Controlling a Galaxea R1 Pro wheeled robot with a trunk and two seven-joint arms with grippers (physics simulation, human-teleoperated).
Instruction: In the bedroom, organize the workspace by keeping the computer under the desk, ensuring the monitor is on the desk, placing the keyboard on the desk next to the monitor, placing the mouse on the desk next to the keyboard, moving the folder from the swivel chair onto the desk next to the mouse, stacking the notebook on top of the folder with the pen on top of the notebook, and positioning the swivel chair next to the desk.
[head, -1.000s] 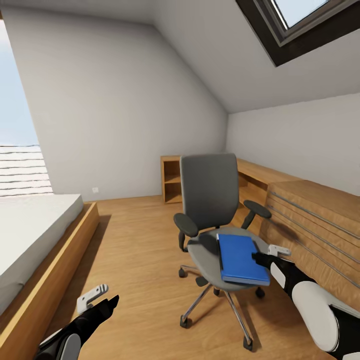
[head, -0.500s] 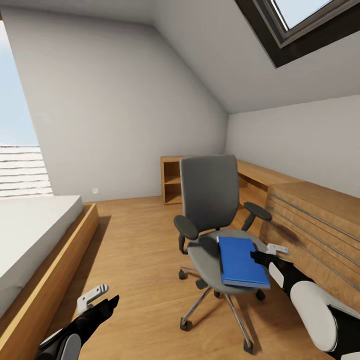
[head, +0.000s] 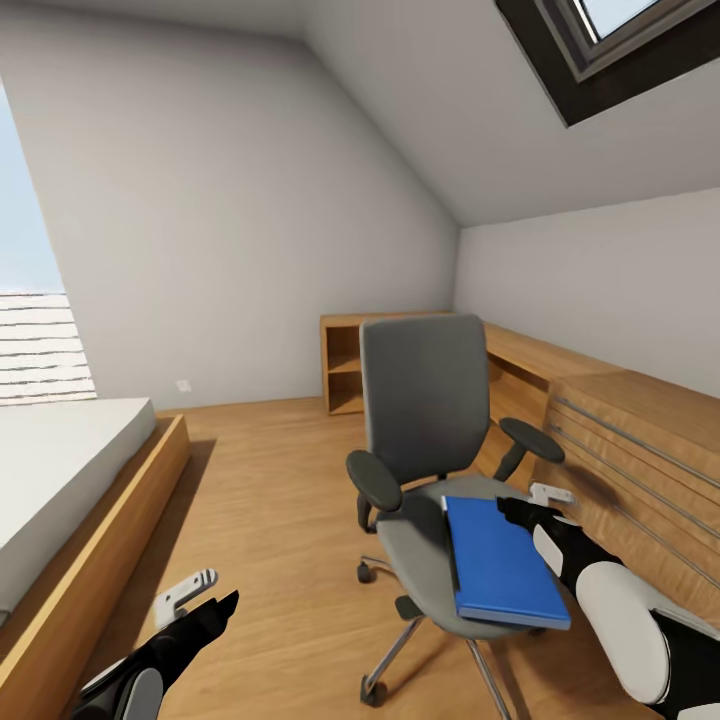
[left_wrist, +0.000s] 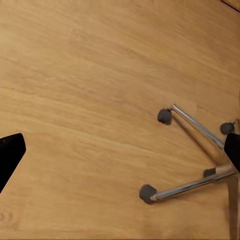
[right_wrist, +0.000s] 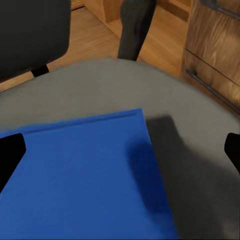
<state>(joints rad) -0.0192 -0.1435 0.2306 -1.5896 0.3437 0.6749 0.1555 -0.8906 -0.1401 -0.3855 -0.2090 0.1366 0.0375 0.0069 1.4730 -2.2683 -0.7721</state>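
Blue folder (head: 503, 566), grey swivel chair (head: 420, 400)

Blue folder (head: 503, 567) flat on the grey swivel chair (head: 425, 480) seat, chair on wooden floor (head: 280, 520).

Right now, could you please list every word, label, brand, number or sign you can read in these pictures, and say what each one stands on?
None: no readable text appears in any view.
The flat blue folder on the grey swivel chair has a plain cover, with no title or label in the head or right wrist views.
The wooden drawer fronts carry only metal handles, no markings.
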